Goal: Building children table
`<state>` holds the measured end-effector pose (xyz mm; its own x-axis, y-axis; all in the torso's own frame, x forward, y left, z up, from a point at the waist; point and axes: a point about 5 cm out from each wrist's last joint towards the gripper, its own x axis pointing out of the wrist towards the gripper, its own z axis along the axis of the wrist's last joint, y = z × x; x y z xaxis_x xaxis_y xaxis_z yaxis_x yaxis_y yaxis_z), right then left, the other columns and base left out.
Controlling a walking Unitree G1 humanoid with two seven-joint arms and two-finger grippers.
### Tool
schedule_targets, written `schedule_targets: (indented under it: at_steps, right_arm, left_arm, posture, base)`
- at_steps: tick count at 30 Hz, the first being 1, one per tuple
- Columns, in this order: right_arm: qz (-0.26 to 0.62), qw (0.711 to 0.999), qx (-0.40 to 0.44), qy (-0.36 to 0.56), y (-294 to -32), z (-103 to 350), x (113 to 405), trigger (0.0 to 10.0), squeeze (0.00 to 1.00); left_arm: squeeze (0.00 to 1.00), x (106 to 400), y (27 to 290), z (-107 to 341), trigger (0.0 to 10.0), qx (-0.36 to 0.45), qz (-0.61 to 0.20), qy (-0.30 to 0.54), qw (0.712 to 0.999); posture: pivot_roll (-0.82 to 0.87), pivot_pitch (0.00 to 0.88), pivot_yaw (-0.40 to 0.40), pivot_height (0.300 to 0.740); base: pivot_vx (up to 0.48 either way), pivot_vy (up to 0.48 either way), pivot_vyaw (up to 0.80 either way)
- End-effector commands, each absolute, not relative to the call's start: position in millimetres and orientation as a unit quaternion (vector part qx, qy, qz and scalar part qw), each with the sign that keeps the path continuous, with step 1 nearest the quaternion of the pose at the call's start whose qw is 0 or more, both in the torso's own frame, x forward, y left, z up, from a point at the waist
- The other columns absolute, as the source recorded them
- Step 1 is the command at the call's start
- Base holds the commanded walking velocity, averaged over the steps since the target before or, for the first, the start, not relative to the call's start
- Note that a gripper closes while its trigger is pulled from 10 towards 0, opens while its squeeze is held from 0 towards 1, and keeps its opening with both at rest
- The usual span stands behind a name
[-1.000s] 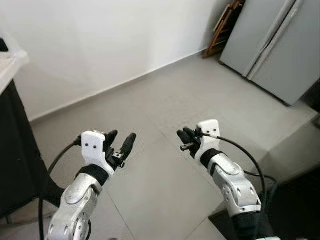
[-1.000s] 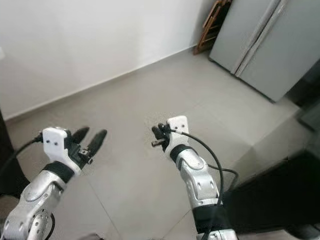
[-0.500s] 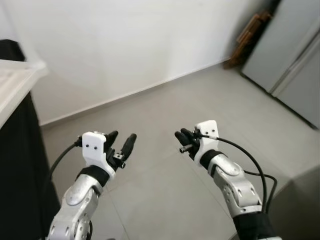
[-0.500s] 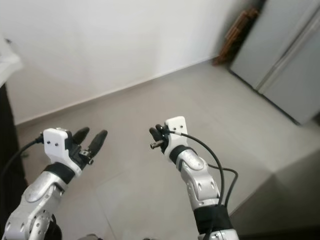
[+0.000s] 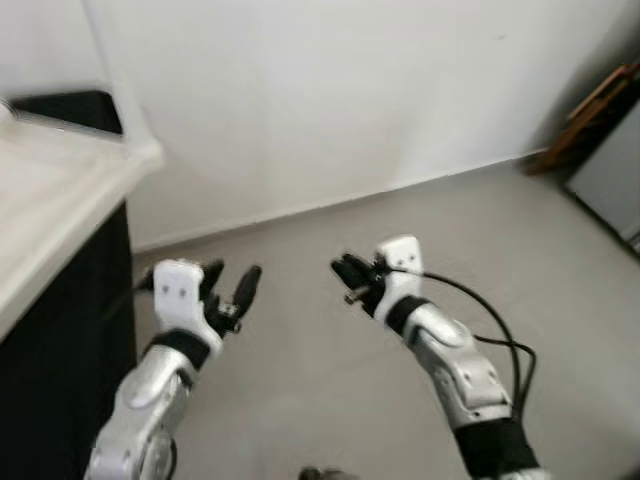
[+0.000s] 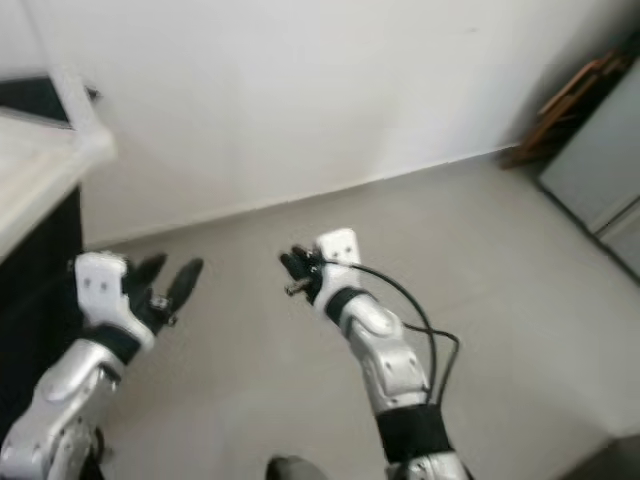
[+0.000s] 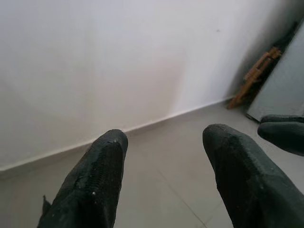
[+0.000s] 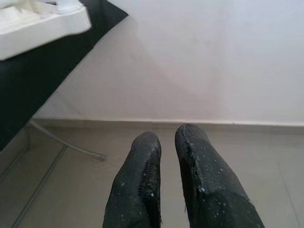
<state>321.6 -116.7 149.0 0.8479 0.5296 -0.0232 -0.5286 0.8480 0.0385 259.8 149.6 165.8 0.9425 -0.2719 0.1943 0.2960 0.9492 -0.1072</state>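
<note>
Over the grey tiled floor (image 5: pixel 300 390) by a white wall (image 5: pixel 330 90), left gripper (image 5: pixel 232 290) is spread w/ nothing held, right gripper (image 5: pixel 350 275) nearly closed, empty.

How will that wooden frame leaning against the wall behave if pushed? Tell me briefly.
The wooden frame looks like rigid slats, so it is probably stiff, not floppy. It leans on the wall rather than standing, so a push may well slide or topple it.
</note>
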Motion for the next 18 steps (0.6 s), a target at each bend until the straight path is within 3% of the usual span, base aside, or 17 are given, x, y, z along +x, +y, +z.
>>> schedule_targets:
  at_steps: [1,13,18]
  right_arm:
    - [0.295,0.955,0.021,0.013,-110.1,147.4,318.3,10.0,0.0]
    - [0.312,0.95,0.022,0.008,-109.8,148.3,317.4,10.0,0.0]
    - [0.319,0.948,0.021,0.008,-109.3,148.3,317.1,10.0,0.0]
  left_arm:
    - [0.0,257.6,152.7,160.4,10.0,-0.067,-0.138,-0.079,0.985]
    - [0.0,258.2,150.5,160.0,10.0,-0.061,-0.139,-0.078,0.985]
    - [0.0,258.6,149.4,159.0,10.0,-0.057,-0.135,-0.076,0.986]
  posture:
    - [0.01,0.222,-0.117,0.74]
    - [0.01,0.221,-0.124,0.74]
    - [0.01,0.221,-0.124,0.74]
  base:
    - [0.36,0.0,0.0]
    - [0.349,0.0,0.0]
    - [0.0,0.0,0.0]
